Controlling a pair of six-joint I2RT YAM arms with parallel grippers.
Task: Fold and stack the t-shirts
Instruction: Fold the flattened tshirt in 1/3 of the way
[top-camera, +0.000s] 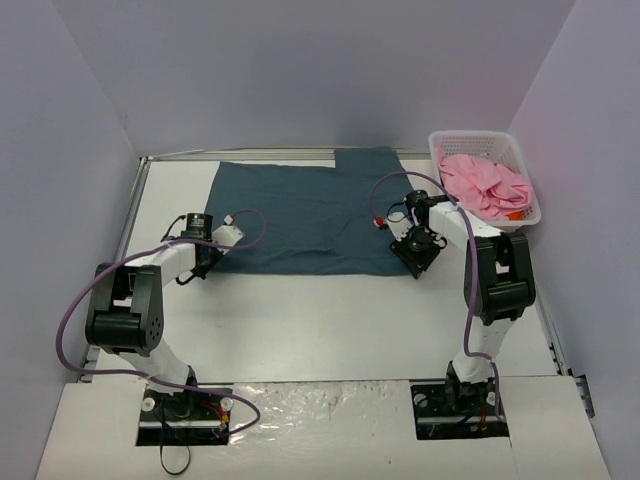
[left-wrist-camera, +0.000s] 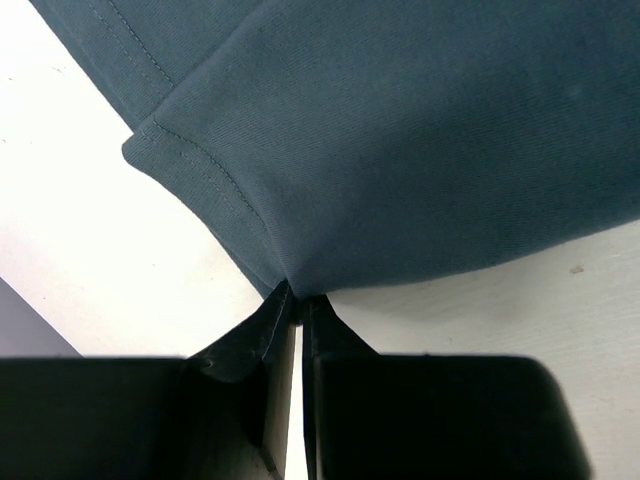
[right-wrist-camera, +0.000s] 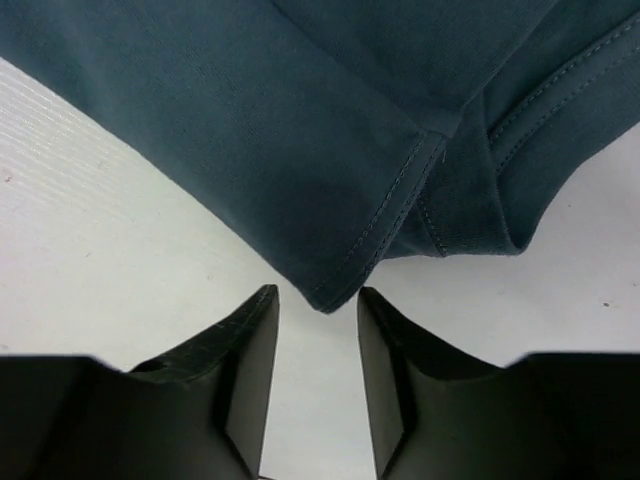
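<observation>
The dark teal-blue t-shirt (top-camera: 305, 215) lies spread flat on the white table at the back middle. My left gripper (top-camera: 212, 258) is at its near left corner and is shut on the hem there, as the left wrist view (left-wrist-camera: 296, 296) shows, with the cloth (left-wrist-camera: 400, 150) pinched between the tips. My right gripper (top-camera: 412, 262) is at the shirt's near right corner. Its jaws stand open, and the corner of the cloth (right-wrist-camera: 330, 290) lies just ahead of the tips (right-wrist-camera: 318, 298), untouched. The pink t-shirt (top-camera: 485, 185) lies crumpled in the basket.
The white lattice basket (top-camera: 524, 178) stands at the back right against the wall. Purple walls close in the table on the left, back and right. Purple cables loop from both arms.
</observation>
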